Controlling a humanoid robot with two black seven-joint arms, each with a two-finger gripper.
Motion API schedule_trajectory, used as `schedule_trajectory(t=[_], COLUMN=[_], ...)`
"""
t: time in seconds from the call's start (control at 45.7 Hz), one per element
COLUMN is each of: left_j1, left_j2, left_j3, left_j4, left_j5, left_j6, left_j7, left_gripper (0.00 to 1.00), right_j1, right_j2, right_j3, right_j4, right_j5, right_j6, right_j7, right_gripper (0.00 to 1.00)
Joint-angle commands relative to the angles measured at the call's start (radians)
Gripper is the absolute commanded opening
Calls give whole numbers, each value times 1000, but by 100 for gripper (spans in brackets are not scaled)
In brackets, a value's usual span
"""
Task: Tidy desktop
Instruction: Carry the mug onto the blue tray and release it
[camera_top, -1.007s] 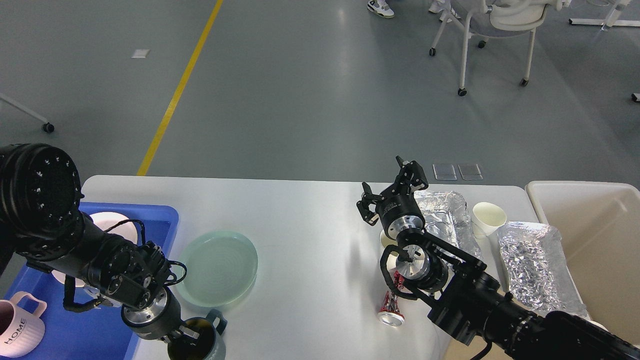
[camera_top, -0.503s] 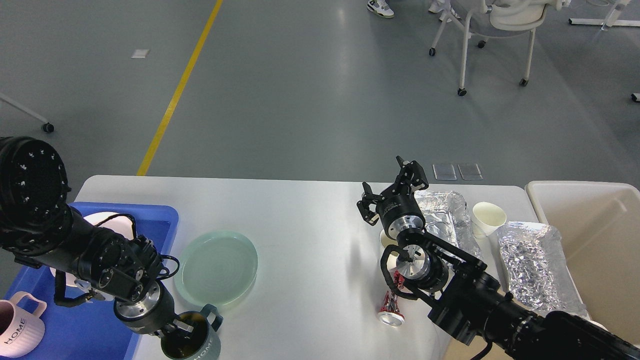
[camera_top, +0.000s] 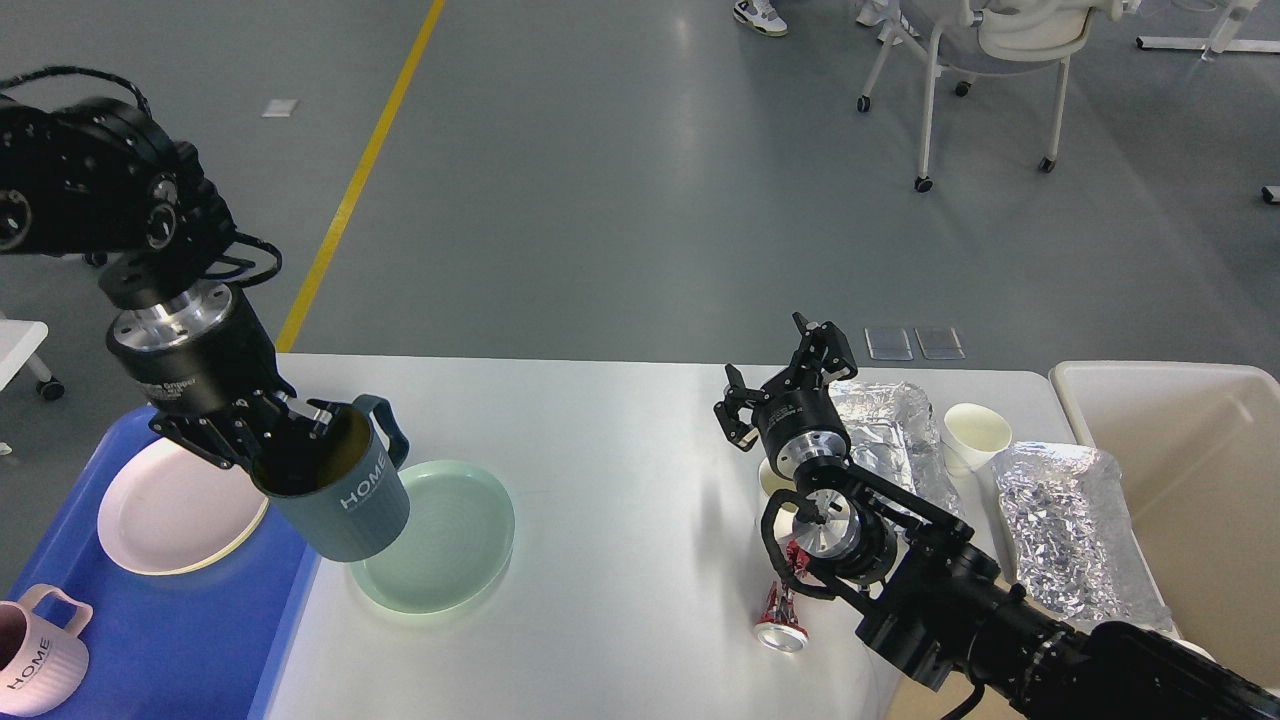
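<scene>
Teal mug (camera_top: 345, 500) clamped at the rim by left claw (camera_top: 285, 430), centre left. Lower it upright into blue tray (camera_top: 170, 640), clear of white plate (camera_top: 175, 505). Right claw (camera_top: 780, 375) apart, idle.

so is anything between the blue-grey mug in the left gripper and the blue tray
Nothing visible blocks it. The left gripper holds the blue-grey mug by its rim, raised above the blue tray edge. In the tray, a white plate lies just left of the mug and a pink mug sits at the near corner; bare tray floor shows between them.
</scene>
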Motion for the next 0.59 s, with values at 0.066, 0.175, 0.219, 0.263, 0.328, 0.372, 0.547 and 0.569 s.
schedule_trajectory(t=[0.066,0.175,0.219,0.263,0.328,0.372,0.547,0.569], left_j1=[-21,76,125,180,280,340,479,490], left_j2=[10,21,30,41,56,59,111,120], left_j3=[34,74,100,126,157,166,176,176], left_j4=[11,17,20,21,24,27,41,43], left_j5=[5,10,11,13,14,14,14,14], left_j6=[-6,24,87,154,269,335,478,488], left_j7=[0,5,9,11,16,22,37,37], left_gripper=[0,0,0,0,0,0,0,0], right_j1=[0,0,0,0,0,0,0,0], right_j2=[1,1,1,1,-1,1,-1,-1], right_j3=[0,0,0,0,0,0,-2,0], right_j4=[0,0,0,0,0,0,0,0], right_j5=[0,0,0,0,0,0,0,0], right_j6=[0,0,0,0,0,0,0,0], right_j7=[0,0,0,0,0,0,0,0], right_gripper=[100,100,100,100,100,100,100,100])
